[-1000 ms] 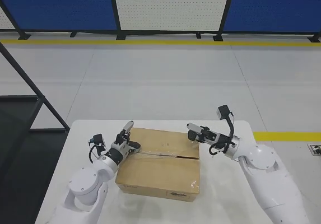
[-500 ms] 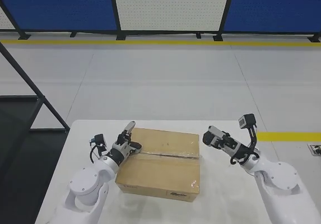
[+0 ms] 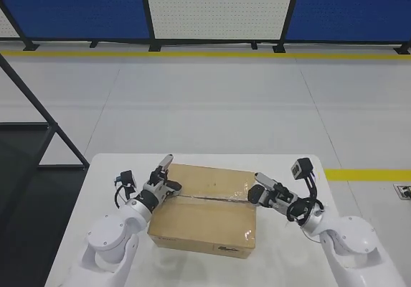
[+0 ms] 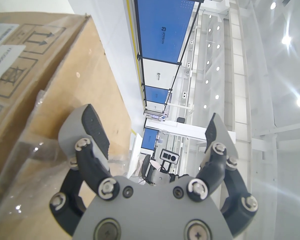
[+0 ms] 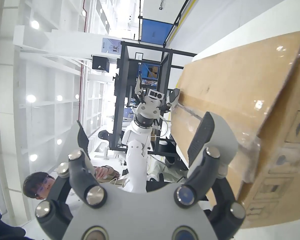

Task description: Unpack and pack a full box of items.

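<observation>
A closed brown cardboard box point(image 3: 205, 212) with a taped centre seam lies on the white table point(image 3: 284, 251). My left gripper point(image 3: 168, 176) is open at the box's left end, one finger point(image 4: 95, 128) resting against the cardboard point(image 4: 65, 76) near the taped seam, the other in the air. At the box's right end my right gripper point(image 3: 257, 188) is open, one finger point(image 5: 205, 136) against the top of the box point(image 5: 240, 81) by the tape, the other clear of it. The left gripper point(image 5: 156, 98) shows far off in the right wrist view at the opposite end of the seam.
The box fills the middle of the table; bare tabletop lies in front and to either side point(image 3: 105, 172). A black metal frame point(image 3: 19, 100) stands to the left of the table. Blue partition panels point(image 3: 212, 18) line the far floor.
The right arm swung away from the box's right end, then came back down, its gripper now at the right end of the seam. The left arm has stayed put.
</observation>
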Controlling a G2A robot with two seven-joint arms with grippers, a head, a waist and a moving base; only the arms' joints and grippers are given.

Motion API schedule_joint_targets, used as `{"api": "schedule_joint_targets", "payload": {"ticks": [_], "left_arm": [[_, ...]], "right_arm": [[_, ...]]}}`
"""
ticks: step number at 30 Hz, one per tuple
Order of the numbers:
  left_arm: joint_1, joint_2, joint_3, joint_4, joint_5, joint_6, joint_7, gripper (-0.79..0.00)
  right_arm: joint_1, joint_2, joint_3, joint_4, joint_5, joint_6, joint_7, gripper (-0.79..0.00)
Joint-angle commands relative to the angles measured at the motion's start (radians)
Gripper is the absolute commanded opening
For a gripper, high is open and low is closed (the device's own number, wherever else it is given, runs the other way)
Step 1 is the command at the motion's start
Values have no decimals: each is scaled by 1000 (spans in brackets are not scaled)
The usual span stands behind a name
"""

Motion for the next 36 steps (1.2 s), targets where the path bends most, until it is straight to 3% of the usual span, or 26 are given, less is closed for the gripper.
{"api": "schedule_joint_targets", "payload": {"ticks": [1,5,7,8,9,36], "left_arm": [[0,0,3,3,0,-2,-1,0],[3,-1,6,7,-1,-4,0,0],[4,-1,6,7,-1,-4,0,0],[4,-1,6,7,-1,-4,-1,0],[5,-1,6,7,-1,-4,-1,0],[-2,-4,12,30,-17,-19,-7,0]], "right_arm": [[35,-7,-48,32,5,14,-3,0],[102,-20,-126,97,-12,4,11,0],[122,-25,-153,113,-25,-2,8,-502],[130,-27,-163,118,-28,-3,6,-674],[137,-28,-171,121,-36,-2,4,-776],[283,-73,-368,243,-201,246,-79,-785]]}}
